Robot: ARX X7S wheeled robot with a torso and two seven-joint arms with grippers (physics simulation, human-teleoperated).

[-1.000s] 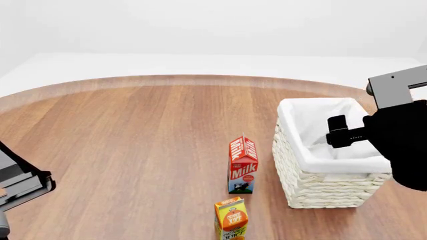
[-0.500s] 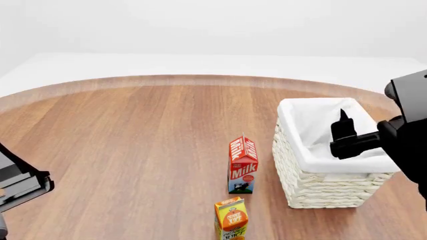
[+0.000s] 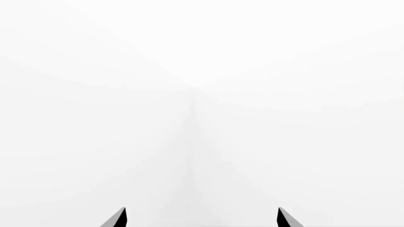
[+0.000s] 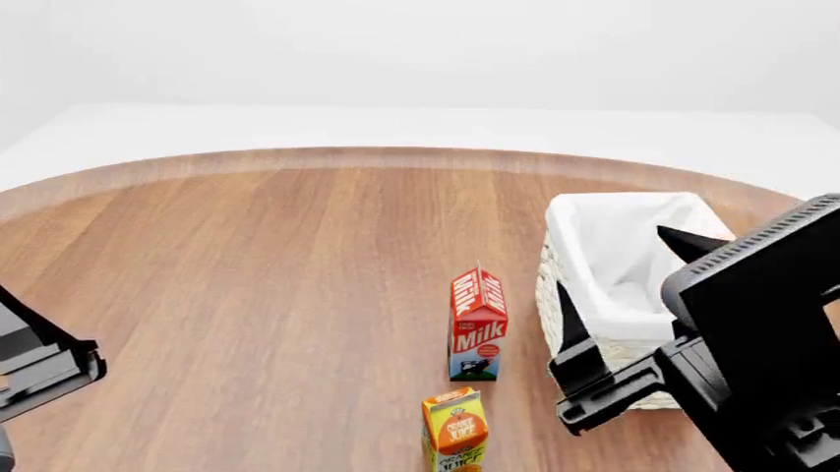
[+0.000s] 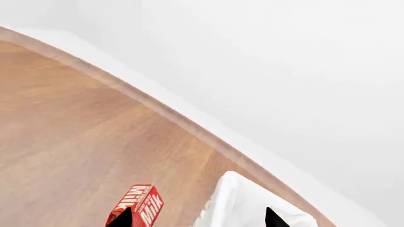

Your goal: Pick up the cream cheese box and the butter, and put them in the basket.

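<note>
The basket (image 4: 597, 258) stands on the round wooden table (image 4: 263, 256) and serves as the landmark; its near right corner and much of its front wall are hidden behind the right arm, which fills the head view in front of it; the basket's inside shows only white liner, and its floor is not visible from here, so what lies in it cannot be told. The right gripper (image 4: 630, 295) has its two dark fingers spread apart, one fingertip (image 4: 690, 239) over the basket's opening and the other just outside the basket's near left wall, with nothing between them; in the right wrist view only the two tips show at the frame's edge, apart, with a corner of the basket and the milk carton (image 5: 136, 208) beyond them.

The milk carton stands upright just left of the basket; the orange juice carton (image 4: 454, 428) stands nearer than that, cut off by the frame's lower edge.

The left gripper (image 3: 200, 218) shows as two tips set wide apart against blank white; the left arm (image 4: 39, 359) sits far left of the basket, partly out of frame.

Neither the cream cheese box nor the butter is visible in any view.
</note>
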